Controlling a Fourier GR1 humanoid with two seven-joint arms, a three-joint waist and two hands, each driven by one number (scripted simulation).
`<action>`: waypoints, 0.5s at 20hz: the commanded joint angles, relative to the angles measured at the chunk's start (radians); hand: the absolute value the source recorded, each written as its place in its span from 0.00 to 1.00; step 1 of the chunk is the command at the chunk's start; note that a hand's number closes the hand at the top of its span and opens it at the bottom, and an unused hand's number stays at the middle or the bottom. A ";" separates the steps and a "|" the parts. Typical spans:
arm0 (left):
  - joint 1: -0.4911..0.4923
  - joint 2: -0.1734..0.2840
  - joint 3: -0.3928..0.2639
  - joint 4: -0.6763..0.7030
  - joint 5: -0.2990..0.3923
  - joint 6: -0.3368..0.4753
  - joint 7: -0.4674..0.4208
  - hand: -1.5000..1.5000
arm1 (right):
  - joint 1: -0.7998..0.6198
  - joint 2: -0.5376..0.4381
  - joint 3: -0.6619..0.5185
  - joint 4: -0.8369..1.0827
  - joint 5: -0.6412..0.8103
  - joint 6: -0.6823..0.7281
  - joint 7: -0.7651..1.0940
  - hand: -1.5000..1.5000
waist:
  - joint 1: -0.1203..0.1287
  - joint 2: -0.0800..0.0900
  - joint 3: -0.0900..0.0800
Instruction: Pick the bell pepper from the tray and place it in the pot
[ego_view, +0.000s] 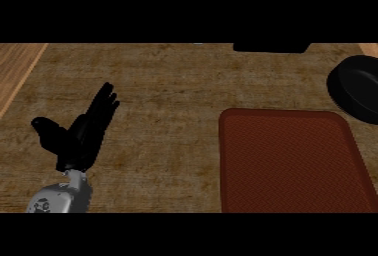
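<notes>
A reddish-brown tray (291, 160) lies on the counter at the lower right, and nothing shows on it. A black pot (358, 87) sits at the right edge, just beyond the tray's far right corner, partly cut off by the view. No bell pepper is in sight. My left hand (77, 132) rests at the left, open with fingers straight and pointing up, well away from the tray. My right hand does not show.
The counter top (170, 95) is brown and mottled, with a lighter wooden strip (15, 65) along the far left. A dark block (271, 47) sits at the top edge above the tray.
</notes>
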 joint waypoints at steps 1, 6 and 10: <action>-0.021 0.005 0.004 -0.005 0.017 -0.014 0.020 0.50 | -0.016 0.047 -0.023 0.102 -0.015 0.024 0.087 1.00 | 0.004 0.003 0.001; 0.029 -0.001 0.010 0.006 0.021 -0.022 -0.030 0.50 | -0.016 0.083 -0.048 0.174 -0.045 0.085 0.137 0.00 | 0.004 0.004 0.001; -0.010 0.005 0.009 -0.015 0.014 -0.011 0.023 0.50 | -0.085 0.063 -0.132 0.208 -0.127 0.141 0.194 0.00 | 0.010 0.005 0.002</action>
